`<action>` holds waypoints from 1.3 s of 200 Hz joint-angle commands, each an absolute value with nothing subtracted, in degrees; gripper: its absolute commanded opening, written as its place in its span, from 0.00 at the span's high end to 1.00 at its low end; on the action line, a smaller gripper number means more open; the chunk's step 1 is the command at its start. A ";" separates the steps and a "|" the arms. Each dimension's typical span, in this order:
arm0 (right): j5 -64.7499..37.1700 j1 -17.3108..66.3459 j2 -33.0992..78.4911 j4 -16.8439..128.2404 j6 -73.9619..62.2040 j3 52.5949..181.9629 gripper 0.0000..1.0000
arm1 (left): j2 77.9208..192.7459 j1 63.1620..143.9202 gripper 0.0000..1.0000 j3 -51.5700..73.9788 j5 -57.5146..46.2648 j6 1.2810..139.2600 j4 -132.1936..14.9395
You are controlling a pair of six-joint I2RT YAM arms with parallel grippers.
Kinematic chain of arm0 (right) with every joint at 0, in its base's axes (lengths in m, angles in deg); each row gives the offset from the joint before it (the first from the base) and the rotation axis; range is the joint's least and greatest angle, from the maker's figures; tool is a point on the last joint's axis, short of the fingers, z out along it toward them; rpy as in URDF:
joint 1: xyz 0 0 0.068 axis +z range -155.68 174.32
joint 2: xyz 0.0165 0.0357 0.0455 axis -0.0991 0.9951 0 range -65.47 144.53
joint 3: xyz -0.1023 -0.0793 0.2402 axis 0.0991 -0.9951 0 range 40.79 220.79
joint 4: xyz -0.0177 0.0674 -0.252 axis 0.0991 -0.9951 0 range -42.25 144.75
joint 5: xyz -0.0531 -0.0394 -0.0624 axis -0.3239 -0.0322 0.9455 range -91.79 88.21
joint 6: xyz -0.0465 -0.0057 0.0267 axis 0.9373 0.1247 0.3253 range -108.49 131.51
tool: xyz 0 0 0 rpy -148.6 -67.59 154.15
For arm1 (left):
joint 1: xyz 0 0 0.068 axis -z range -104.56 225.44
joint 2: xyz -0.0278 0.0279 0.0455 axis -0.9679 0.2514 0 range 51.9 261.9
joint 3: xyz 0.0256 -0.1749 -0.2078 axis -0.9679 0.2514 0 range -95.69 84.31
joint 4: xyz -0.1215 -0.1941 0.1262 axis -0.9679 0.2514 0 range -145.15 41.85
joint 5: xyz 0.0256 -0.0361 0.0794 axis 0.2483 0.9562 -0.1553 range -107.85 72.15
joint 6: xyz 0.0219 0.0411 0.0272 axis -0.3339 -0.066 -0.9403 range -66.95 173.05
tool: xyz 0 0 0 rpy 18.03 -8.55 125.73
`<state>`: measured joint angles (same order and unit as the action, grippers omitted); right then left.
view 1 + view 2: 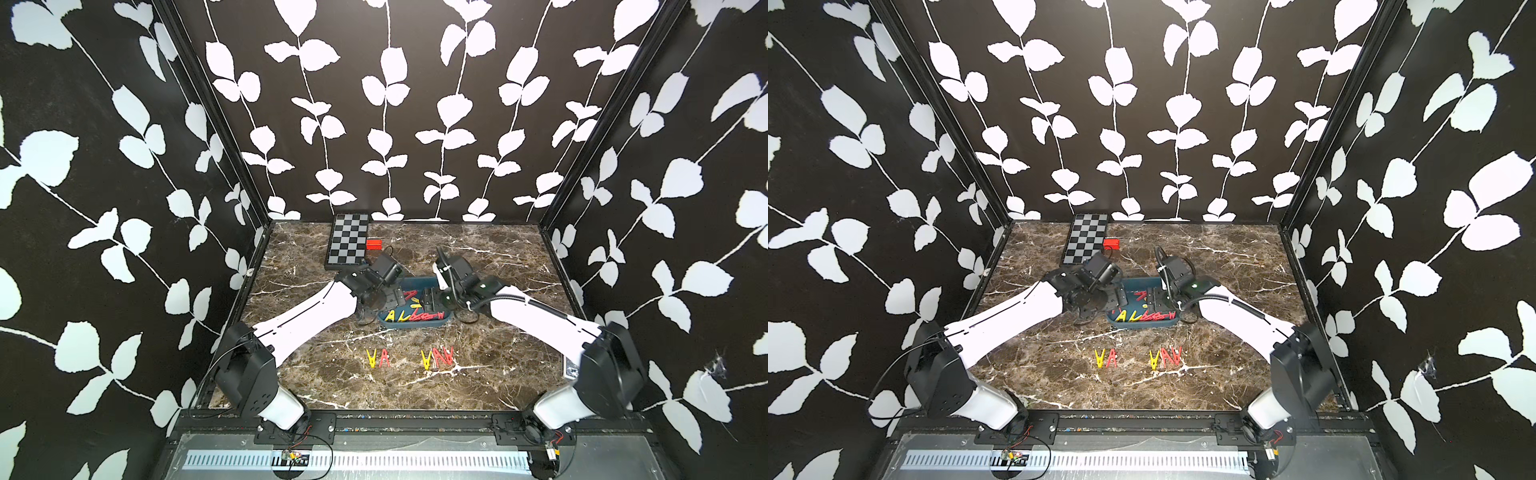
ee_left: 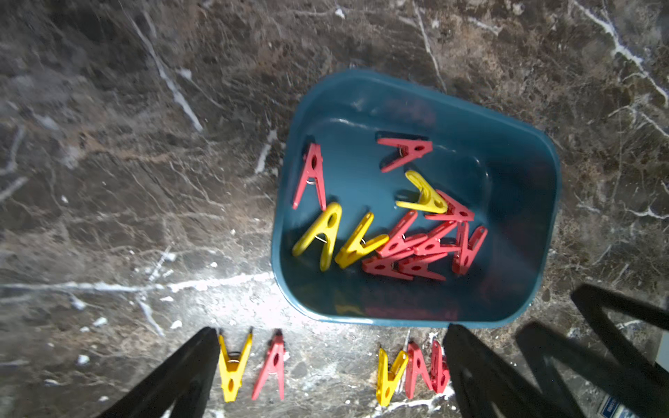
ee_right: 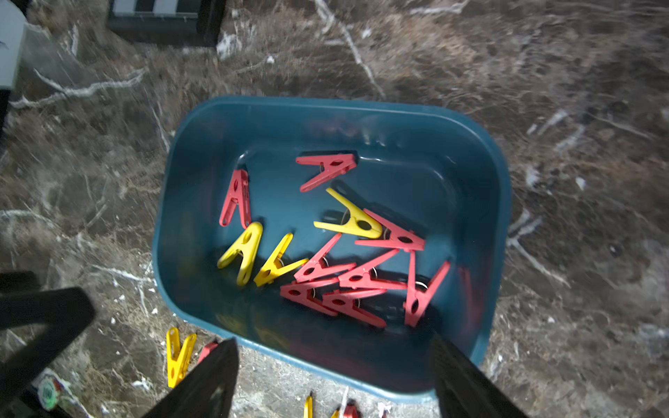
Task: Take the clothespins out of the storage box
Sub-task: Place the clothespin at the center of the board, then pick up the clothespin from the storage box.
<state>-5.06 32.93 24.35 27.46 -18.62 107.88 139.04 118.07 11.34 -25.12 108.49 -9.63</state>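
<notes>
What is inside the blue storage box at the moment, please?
The storage box holds clothespins: three yellow and about eight red, the red mostly piled overlapping. Anything beneath that pile is covered.

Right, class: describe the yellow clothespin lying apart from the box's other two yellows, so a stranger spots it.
Find the teal storage box on the table. Near its middle lies the lone yellow clothespin. Unlike the yellow pair side by side, its tip overlaps a red clothespin.
</notes>
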 commanded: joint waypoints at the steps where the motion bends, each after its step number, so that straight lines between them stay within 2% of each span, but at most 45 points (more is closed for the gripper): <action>1: -4.40 32.65 29.13 26.57 -14.23 112.20 0.29 | 139.08 115.97 0.01 8.61 -22.22 103.28 -7.82; 28: -3.25 32.72 35.12 25.12 -8.99 117.52 0.43 | 139.79 111.90 0.01 7.24 -20.51 100.34 -7.81; 46: -3.02 32.72 38.85 23.50 -6.30 120.94 0.56 | 139.88 110.22 0.01 7.29 -19.43 99.59 -8.53; 81: -3.59 32.42 44.72 22.09 -4.59 125.46 0.58 | 140.14 107.89 0.01 7.34 -17.77 98.59 -9.53; 104: -4.65 32.04 47.42 21.33 -4.16 127.64 0.63 | 140.23 106.46 0.01 7.23 -17.48 97.98 -9.17; 115: -5.19 31.87 48.42 21.18 -3.97 128.12 0.68 | 140.23 105.86 0.01 7.35 -17.28 97.87 -9.32; 168: -8.36 31.59 51.48 20.91 -2.79 128.92 0.67 | 140.75 104.72 0.01 7.89 -16.31 97.95 -9.74; 260: -6.79 31.67 55.83 19.54 -0.89 131.24 0.69 | 139.98 104.53 0.01 9.77 -15.40 98.93 -11.01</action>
